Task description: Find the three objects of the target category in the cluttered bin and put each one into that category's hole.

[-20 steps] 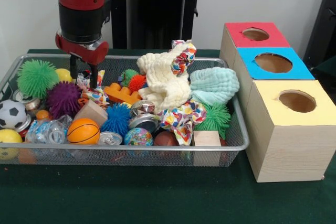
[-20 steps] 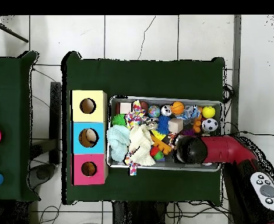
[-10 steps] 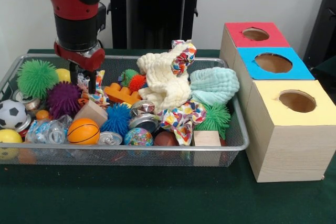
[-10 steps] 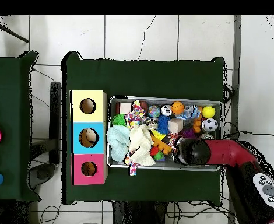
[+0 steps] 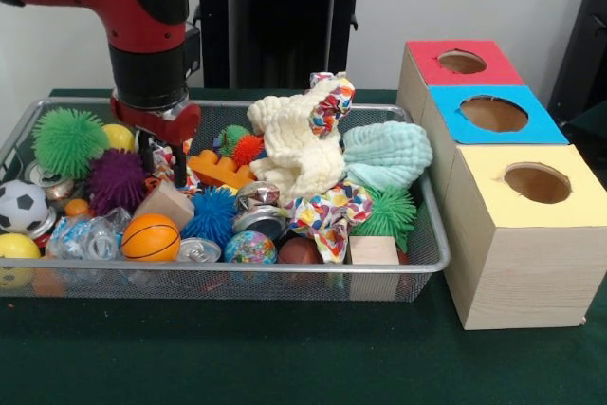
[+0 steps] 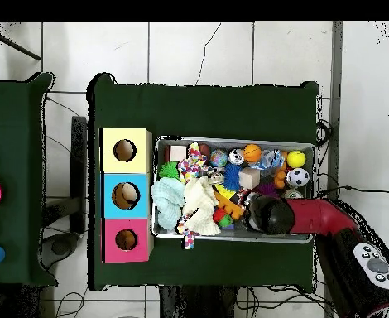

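The wire mesh bin (image 5: 237,269) is full of mixed toys; it also shows in the overhead view (image 6: 231,139). My gripper (image 5: 161,158) is low in the bin's back left part, open, with its fingers either side of a bright patterned cloth scrap (image 5: 169,166). In the overhead view the arm's black wrist (image 6: 268,214) shows above it. No plush animal shows plainly. A small orange shape (image 5: 76,206) lies half hidden beside the purple spiky ball (image 5: 114,179); I cannot tell what it is. The red-topped box's hole (image 5: 462,62) is at the far right, apart from the bin.
A blue-topped box (image 5: 493,130) and a yellow-topped box (image 5: 531,215) stand in line with the red one. A cream cloth (image 5: 299,144) and a mint cloth (image 5: 384,154) are heaped in the bin's right part. A green spiky ball (image 5: 64,139), basketball (image 5: 150,236), soccer ball (image 5: 21,206) and wooden block (image 5: 166,202) surround the gripper.
The arm has come lower into the bin and shifted slightly right in the front view. The objects in the bin have not visibly moved.
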Controlling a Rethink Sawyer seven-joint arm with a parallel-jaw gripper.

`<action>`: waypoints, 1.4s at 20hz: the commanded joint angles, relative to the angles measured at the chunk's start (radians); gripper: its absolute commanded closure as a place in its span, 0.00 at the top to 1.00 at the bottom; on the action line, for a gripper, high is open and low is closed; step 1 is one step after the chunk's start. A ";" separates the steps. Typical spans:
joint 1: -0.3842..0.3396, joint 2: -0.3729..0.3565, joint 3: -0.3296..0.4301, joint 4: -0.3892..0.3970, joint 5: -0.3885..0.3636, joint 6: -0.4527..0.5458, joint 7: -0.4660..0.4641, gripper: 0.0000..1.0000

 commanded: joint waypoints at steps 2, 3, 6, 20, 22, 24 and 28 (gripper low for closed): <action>0.045 0.041 0.038 -0.029 -0.051 -0.106 -0.046 1.00; 0.066 0.043 0.009 -0.043 -0.076 -0.139 -0.017 1.00; 0.079 0.058 -0.016 -0.074 -0.112 -0.185 -0.008 1.00; 0.330 0.107 -0.416 -0.178 -0.043 -0.644 0.163 1.00; 0.350 0.111 -0.443 -0.153 -0.008 -0.683 0.151 1.00; 0.333 0.092 -0.413 -0.131 0.004 -0.659 0.136 1.00; 0.157 0.107 -0.160 -0.086 -0.010 -0.452 0.016 1.00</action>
